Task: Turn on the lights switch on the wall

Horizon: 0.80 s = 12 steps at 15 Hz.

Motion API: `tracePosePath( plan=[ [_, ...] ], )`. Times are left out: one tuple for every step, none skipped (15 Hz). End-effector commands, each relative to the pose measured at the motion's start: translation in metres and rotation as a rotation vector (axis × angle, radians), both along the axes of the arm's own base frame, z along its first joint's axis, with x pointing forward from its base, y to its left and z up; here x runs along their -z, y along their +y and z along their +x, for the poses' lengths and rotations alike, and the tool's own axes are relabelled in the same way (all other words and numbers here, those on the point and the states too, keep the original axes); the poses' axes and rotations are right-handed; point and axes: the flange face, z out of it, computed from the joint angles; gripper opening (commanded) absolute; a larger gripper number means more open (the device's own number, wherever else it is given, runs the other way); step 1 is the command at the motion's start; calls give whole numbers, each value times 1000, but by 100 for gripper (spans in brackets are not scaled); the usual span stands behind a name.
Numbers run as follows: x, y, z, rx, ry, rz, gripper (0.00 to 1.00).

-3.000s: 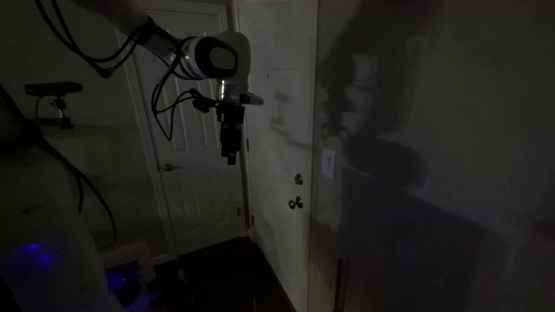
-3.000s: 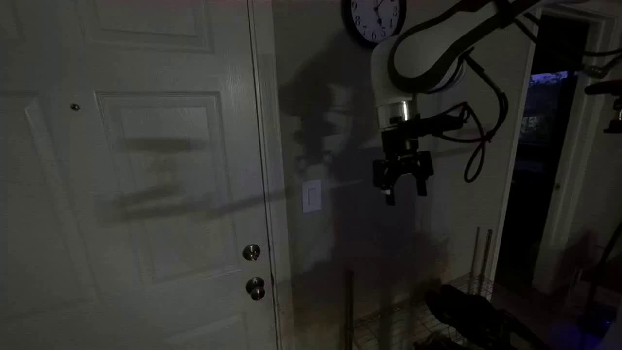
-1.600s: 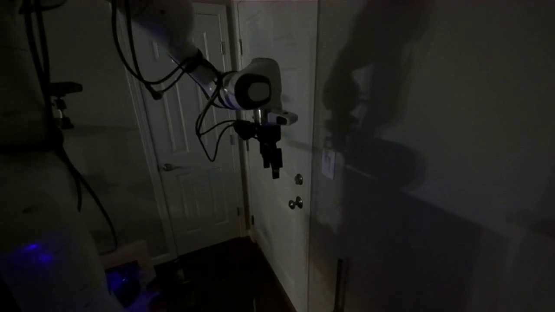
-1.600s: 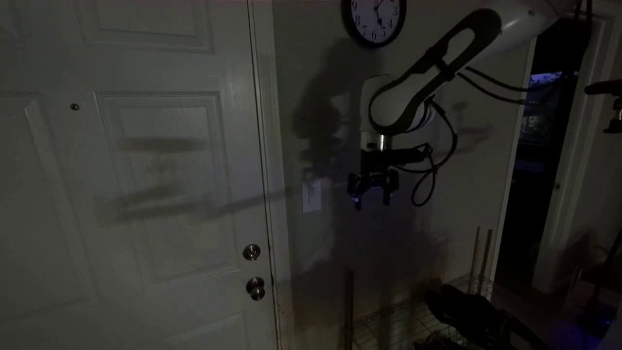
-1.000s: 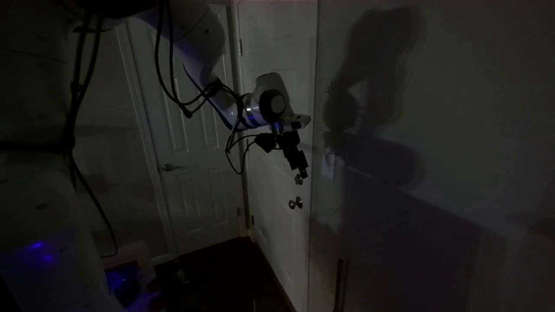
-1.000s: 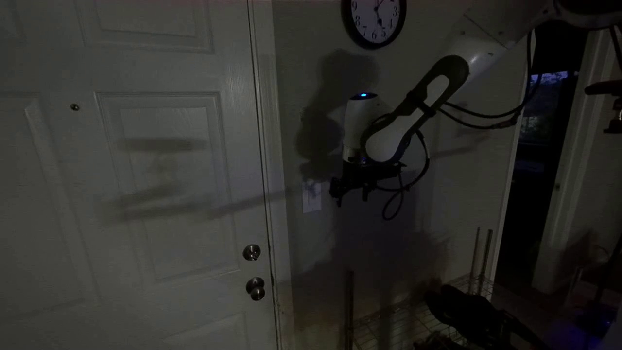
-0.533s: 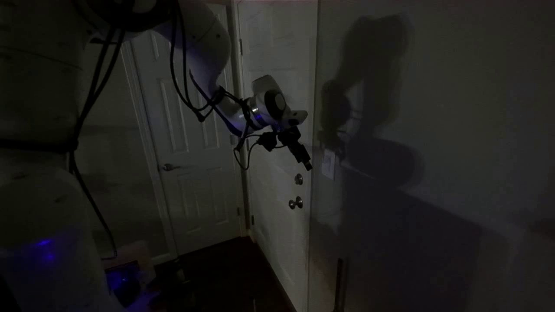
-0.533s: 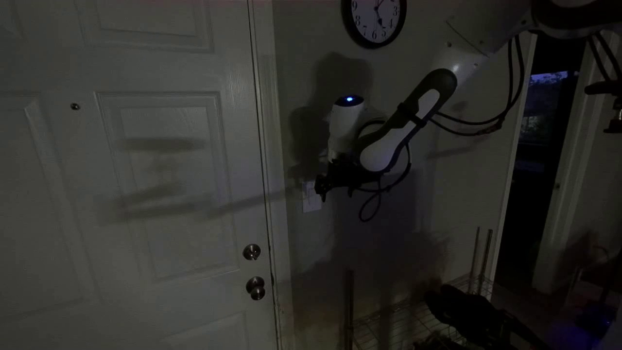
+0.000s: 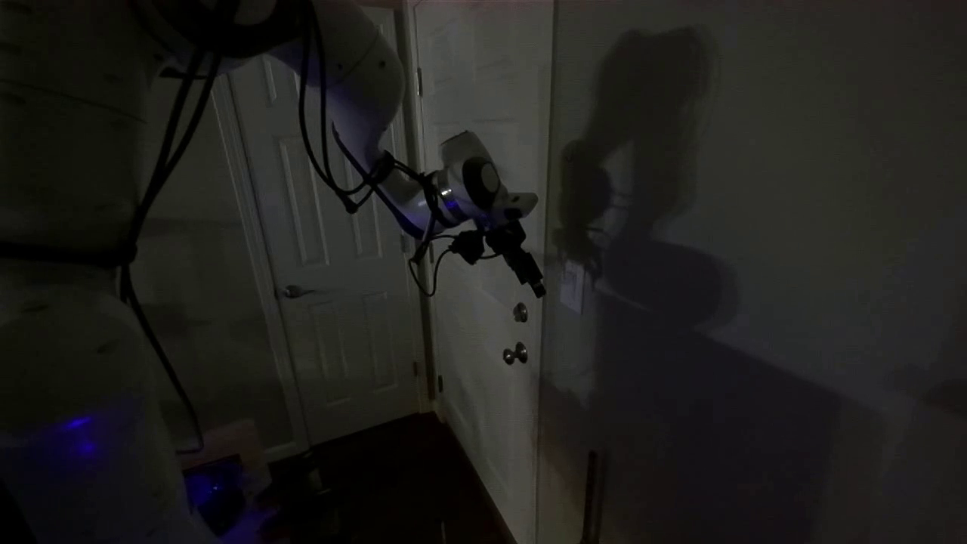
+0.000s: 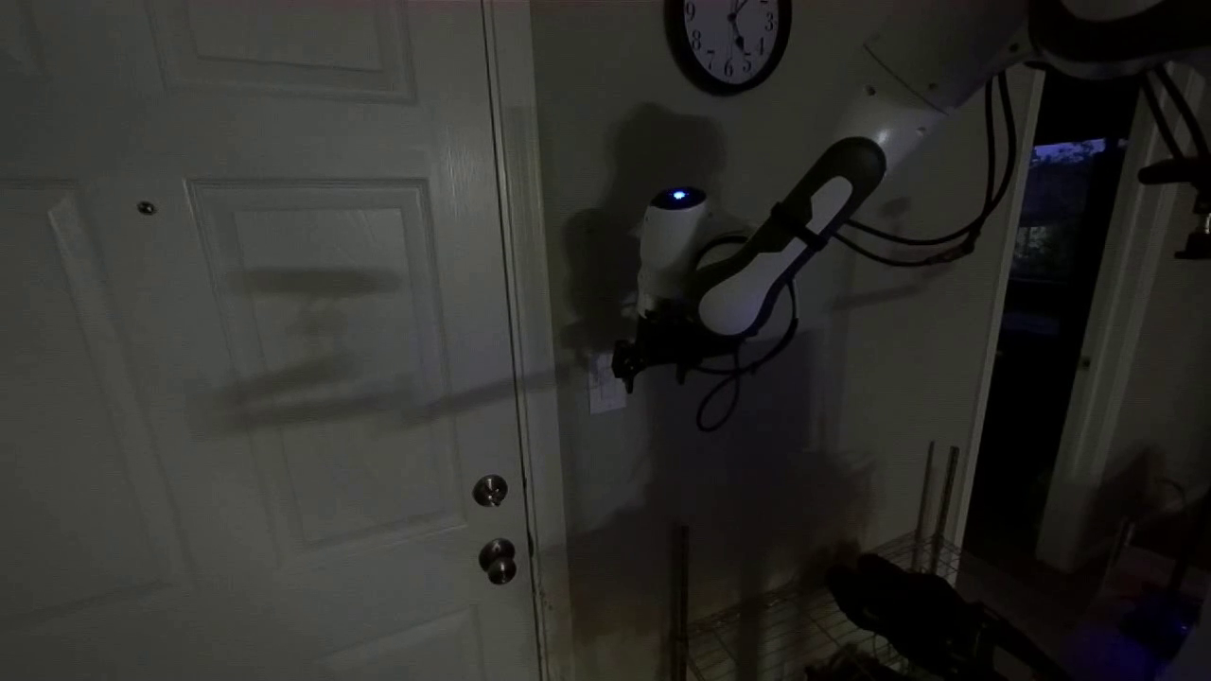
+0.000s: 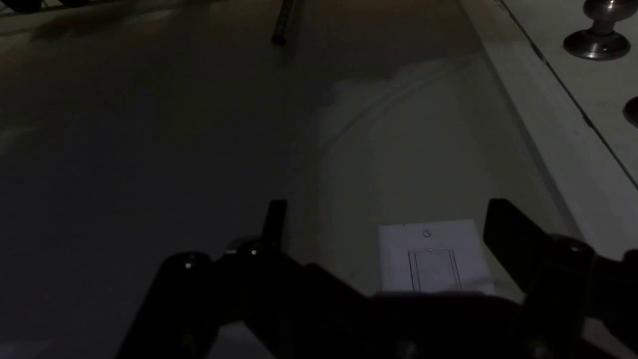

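Note:
The room is dim. The lights switch is an upright white plate on the plain wall, just right of the door frame. It also shows in an exterior view, partly behind the gripper, and in the wrist view, its far part hidden by the gripper body. My gripper is tilted, fingers pointing down toward the wall, apart from the plate in this view. In the wrist view the gripper is open and empty, fingers wide apart; the switch lies nearer the right finger. The gripper appears just left of the plate.
A white panelled door stands left of the switch, with a round knob and a lock. A clock hangs above. A wire rack with metal posts stands below. Cables hang along the arm.
Over the three seconds the arm has lowered and moved toward the wall and switch. The gripper has turned and tilted toward the wall. In the last half second it has barely moved.

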Motion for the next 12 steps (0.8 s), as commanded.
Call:
tracePosePath(
  plan=[
    [2,0,3,2,-5,2,100],
    [7,0,7,0,-14,10,100],
    [11,0,10,2,-18,12,100],
    [15,1,15,1,-24,17,100],
    [18,1,19,-1,-34,23,100],
    [21,3,22,-11,-44,26,75],
    [24,4,27,-19,-59,32,74],
    [27,4,32,-21,-74,34,68],
    [30,4,36,-25,-83,35,60],
    [35,3,40,-22,-94,35,54],
    [38,2,44,-22,-103,35,47],
    [41,1,48,-18,-112,32,41]
  ],
)
